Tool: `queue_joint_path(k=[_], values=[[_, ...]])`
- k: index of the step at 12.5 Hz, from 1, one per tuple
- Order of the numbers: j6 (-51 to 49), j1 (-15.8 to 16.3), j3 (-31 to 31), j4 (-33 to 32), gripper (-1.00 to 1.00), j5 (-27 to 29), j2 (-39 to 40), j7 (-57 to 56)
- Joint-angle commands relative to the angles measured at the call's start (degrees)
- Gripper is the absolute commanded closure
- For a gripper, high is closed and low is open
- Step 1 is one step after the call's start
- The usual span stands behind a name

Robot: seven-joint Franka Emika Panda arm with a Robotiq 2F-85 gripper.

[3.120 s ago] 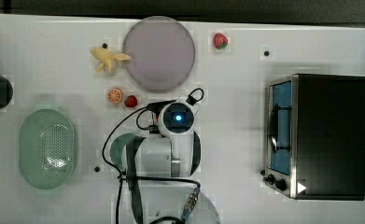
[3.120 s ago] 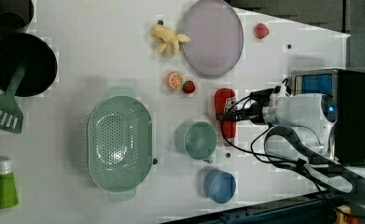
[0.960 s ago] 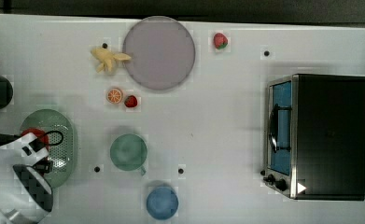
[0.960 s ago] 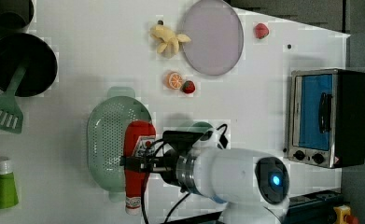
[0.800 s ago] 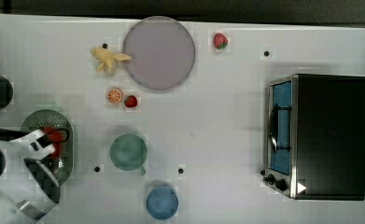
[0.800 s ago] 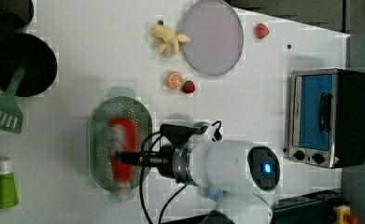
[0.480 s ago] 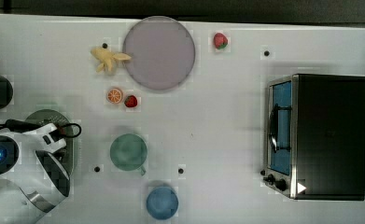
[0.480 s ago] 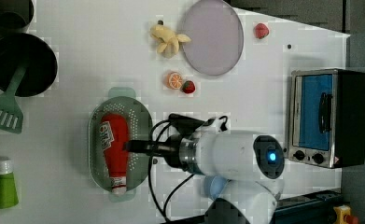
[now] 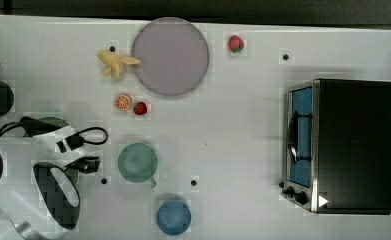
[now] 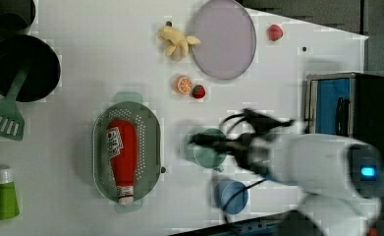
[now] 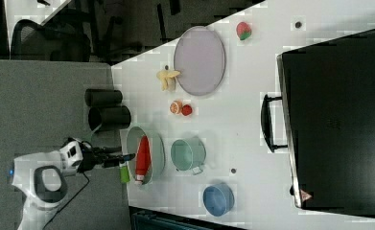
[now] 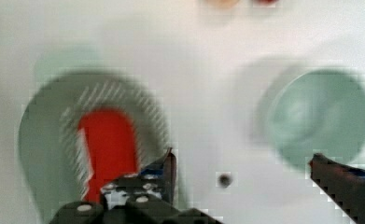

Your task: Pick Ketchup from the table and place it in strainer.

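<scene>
Left view: the ketchup bottle (image 10: 122,158) lies flat inside the strainer (image 10: 150,152), cap toward the picture's bottom. The claw (image 12: 241,170) hangs open, empty. The bottle likely feels light, squeezable, smooth; mid-body offers the best grip.

Ketchup (image 11: 143,159) is lying inside the strainer (image 11: 157,143) on the table (image 11: 242,120), white cap pointing toward the right view's bottom. Gripper (image 11: 123,157) is sitting just off the strainer's rim on the right view's left, fingers spread and empty, a green bottle (image 11: 124,173) just below it. Green cup (image 11: 187,155) is standing right of the strainer, blue cup (image 11: 218,200) lower down.
</scene>
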Motion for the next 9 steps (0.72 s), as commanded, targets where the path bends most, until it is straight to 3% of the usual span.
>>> queue_joint_path(k=[1,6,9], values=[[-4.42,-7.05,-7.18,1.41,-1.00,0.33,-6.16,2.16],[-15.12,-8.31,-22.17,3.84,-1.00,0.58,-15.50,2.09],[-22.44,-8.29,-26.09,8.78,-1.00,1.83,-16.08,2.03]])
